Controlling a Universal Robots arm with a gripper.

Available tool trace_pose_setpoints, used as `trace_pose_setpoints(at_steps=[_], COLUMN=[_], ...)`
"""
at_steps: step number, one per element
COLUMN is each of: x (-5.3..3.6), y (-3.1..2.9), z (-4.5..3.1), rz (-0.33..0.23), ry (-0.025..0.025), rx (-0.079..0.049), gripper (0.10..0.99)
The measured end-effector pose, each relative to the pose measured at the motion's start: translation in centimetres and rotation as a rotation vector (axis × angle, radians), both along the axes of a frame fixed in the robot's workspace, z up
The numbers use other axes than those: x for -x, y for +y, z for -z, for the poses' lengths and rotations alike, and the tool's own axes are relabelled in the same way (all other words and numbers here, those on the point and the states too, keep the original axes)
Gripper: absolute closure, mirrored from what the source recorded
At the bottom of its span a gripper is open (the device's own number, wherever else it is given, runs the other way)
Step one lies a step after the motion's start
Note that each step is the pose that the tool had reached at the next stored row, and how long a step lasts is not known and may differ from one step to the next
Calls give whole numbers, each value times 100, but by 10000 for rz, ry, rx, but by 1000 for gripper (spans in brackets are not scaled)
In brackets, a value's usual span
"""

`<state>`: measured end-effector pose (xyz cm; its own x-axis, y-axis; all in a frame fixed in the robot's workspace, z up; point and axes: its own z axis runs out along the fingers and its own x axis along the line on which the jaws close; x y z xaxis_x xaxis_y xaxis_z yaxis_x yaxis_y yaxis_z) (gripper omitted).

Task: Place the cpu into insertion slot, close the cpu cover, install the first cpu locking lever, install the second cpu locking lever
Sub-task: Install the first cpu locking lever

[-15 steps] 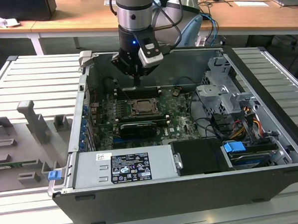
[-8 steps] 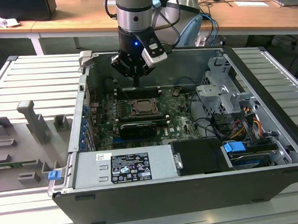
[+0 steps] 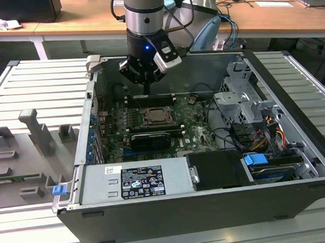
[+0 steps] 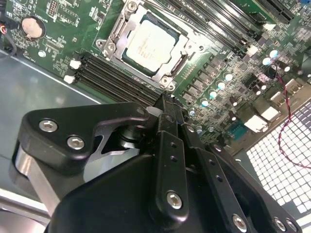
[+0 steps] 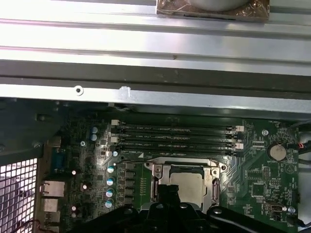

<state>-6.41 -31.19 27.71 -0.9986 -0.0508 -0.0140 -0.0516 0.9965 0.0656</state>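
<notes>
On the slatted metal table (image 3: 30, 85) lies an open black computer case (image 3: 210, 206), its inside facing up. The grey robot arm (image 3: 144, 13) stands over the far half of the case, and a grey power supply (image 3: 133, 180) fills the near corner on the exterior view's left. The green motherboard (image 3: 198, 125) covers the floor of the case. In the first wrist view, 4 black memory slots (image 5: 175, 138) run side by side between the case wall and the socket. The gripper (image 3: 148, 89) points straight down, its 2 fingers drawn together with nothing between them, and in the exterior view it hangs above those slots, on the far side of the socket. The cpu cover (image 4: 112, 38), a dull metal frame with a square window, lies flat on the socket. The cpu (image 4: 153, 46) sits inside that window, its pale silver top facing up, level with the frame. In the second wrist view the cpu lies beyond the fingertips and apart from them, with the ends of the memory slots in between; the gripper touches neither cpu nor cover. Whether the locking levers are latched I cannot tell. A round coin battery (image 5: 277, 151) sits on the board near the socket.
</notes>
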Motion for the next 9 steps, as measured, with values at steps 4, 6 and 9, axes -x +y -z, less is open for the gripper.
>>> trace_pose_setpoints(at_steps=[4, 6, 9], x=[51, 71, 98], y=[0, 0, 0], z=[0, 0, 0], rz=[-83, -94, -95], ry=[0, 0, 0], rx=[0, 0, 0], gripper=[980, 980, 980])
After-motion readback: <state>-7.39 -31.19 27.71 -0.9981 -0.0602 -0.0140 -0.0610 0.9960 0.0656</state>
